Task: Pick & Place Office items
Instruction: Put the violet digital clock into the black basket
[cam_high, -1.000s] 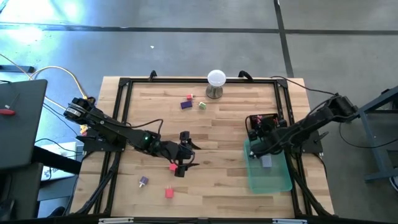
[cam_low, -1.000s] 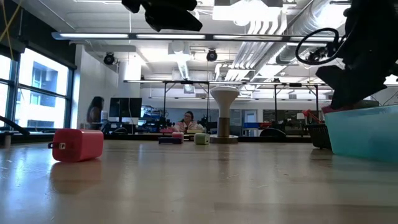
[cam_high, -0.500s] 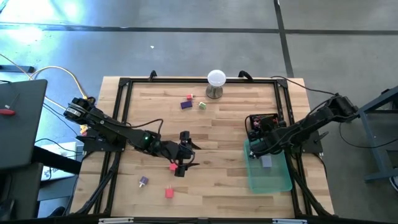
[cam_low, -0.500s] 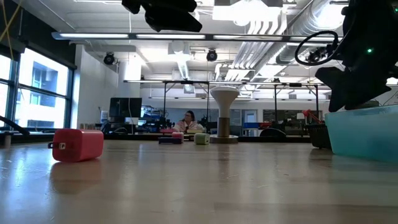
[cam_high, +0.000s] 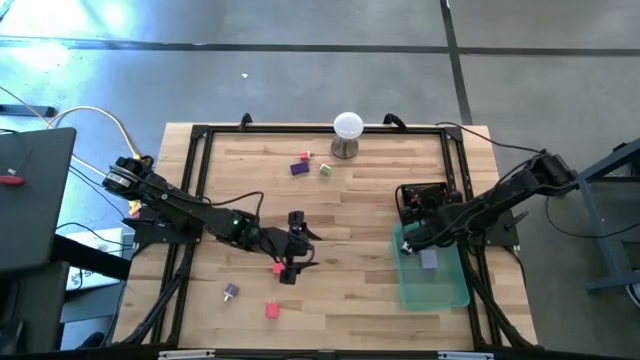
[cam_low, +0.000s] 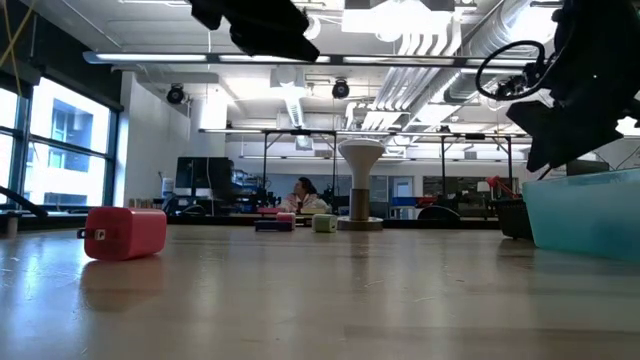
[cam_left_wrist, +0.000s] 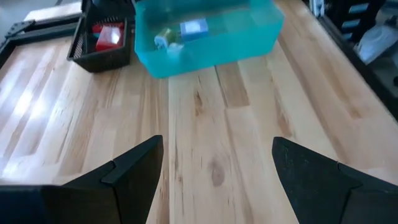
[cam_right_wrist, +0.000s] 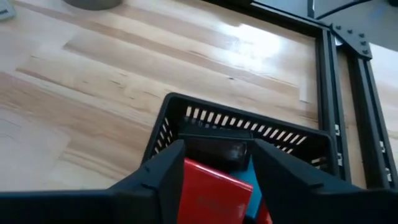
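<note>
My left gripper hangs open over the table's middle, high above the wood, with nothing between its fingers. A small red piece lies on the table just beside it. A purple piece and a red block lie nearer the near edge. Purple, pink and pale green pieces lie near the far edge. My right gripper is over the black basket, part open above a red block. My right gripper holds nothing between its two fingers. The fingers come slanting down from the table's right. The block lies below them in the basket; its underside is hidden.
A translucent teal tray sits just on the near side of the basket and holds a lavender piece and a small green one. The white ball on its metal stand stands at the far edge. A black frame rims the table.
In the low view my right gripper has risen a little above the tray's rim, and my left gripper has shifted slightly overhead. The pieces on the table lie where they were.
</note>
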